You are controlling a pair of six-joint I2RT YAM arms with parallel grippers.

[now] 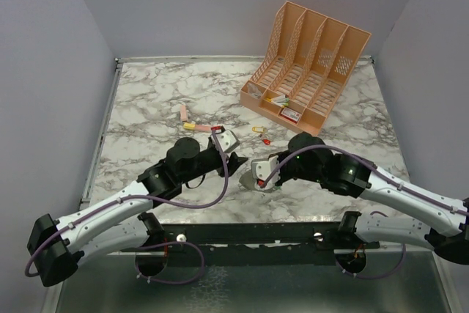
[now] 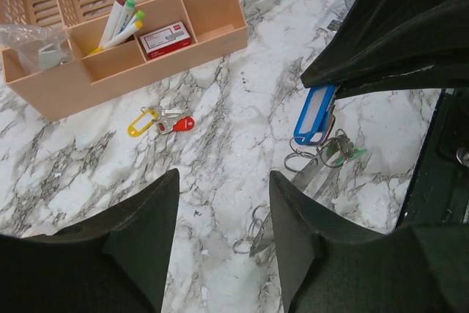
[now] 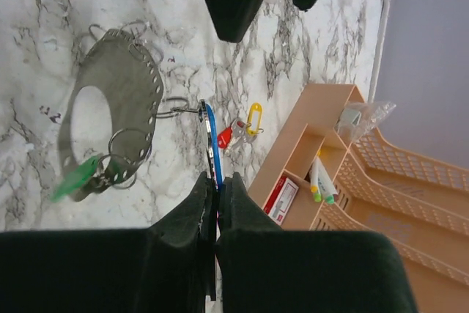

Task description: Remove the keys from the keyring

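One keyring (image 3: 135, 78) is carrying one green tag (image 3: 77, 177) and one blue tag (image 3: 213, 137). Two loose keys, on a yellow tag (image 2: 141, 122) and a red tag (image 2: 179, 124), are lying near one organiser (image 2: 132, 72). The right gripper (image 3: 218, 179) is pinching the blue tag, with the keyring just beside its fingers. The left gripper (image 2: 223, 181) is gaping partway, holding nothing, close by. Bare marble table (image 1: 146, 93) is stretching leftward.
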